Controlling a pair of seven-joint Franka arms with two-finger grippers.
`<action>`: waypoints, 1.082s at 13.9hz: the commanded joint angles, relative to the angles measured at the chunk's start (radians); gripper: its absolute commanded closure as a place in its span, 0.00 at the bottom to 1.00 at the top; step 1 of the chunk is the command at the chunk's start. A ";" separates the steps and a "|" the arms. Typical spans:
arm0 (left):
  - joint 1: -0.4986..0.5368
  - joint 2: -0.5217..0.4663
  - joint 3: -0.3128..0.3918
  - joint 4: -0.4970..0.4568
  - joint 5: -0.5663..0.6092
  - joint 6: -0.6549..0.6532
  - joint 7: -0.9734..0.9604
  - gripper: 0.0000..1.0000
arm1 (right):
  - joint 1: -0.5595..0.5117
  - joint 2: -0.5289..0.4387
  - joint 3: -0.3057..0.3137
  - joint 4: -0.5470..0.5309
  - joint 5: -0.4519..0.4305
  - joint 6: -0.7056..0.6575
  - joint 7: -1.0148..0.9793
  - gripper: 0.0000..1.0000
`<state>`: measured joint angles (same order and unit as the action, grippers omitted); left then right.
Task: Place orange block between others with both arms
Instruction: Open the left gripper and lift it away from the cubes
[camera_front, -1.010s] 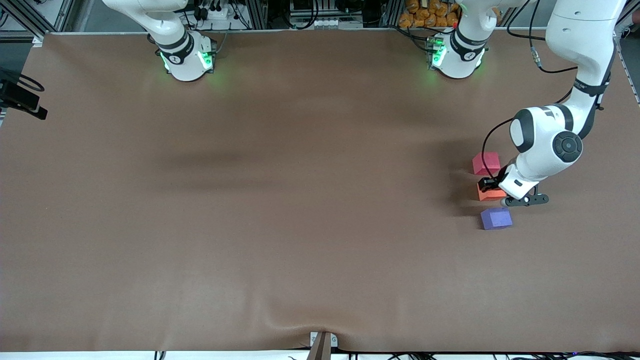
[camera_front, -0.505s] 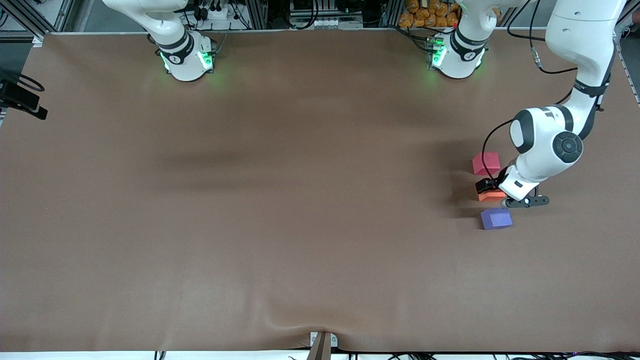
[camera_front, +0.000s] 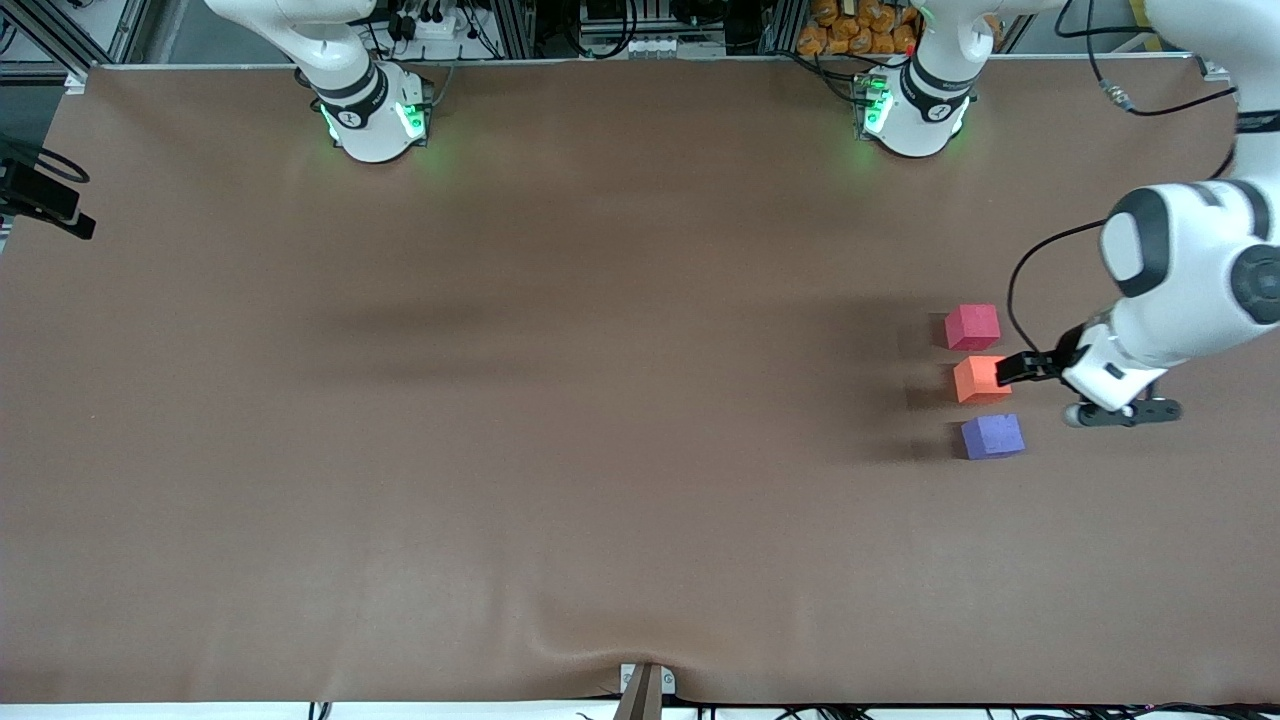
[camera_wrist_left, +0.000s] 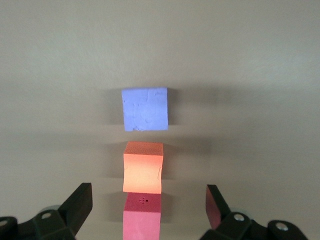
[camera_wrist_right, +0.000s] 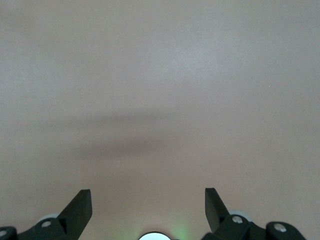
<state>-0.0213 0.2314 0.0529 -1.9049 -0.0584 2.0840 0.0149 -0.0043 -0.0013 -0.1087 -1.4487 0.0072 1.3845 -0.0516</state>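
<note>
Left gripper (camera_wrist_left: 147, 205) has let go and lifted, fingers apart; orange block (camera_front: 978, 378) sits between red-pink cube (camera_front: 972, 327) and blue-purple cube (camera_front: 991, 436); right gripper (camera_wrist_right: 147, 205) waits, fingers apart — placement looks done.

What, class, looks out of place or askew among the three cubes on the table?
Nothing stands out. The orange block sits in line between the red-pink cube and the blue-purple cube, all flat on the table. The left gripper, jaws open, holds nothing.
</note>
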 joint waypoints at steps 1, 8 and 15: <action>0.000 0.017 -0.011 0.139 0.020 -0.090 -0.003 0.00 | -0.009 -0.002 0.009 0.013 0.013 -0.015 0.001 0.00; 0.009 0.011 -0.011 0.412 0.023 -0.321 0.003 0.00 | -0.013 -0.002 0.009 0.013 0.011 -0.015 -0.001 0.00; 0.004 -0.188 -0.022 0.409 0.011 -0.556 -0.013 0.00 | -0.011 -0.002 0.009 0.014 0.011 -0.015 0.001 0.00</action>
<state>-0.0196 0.1170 0.0389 -1.4789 -0.0584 1.6087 0.0137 -0.0043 -0.0013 -0.1075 -1.4487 0.0072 1.3838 -0.0516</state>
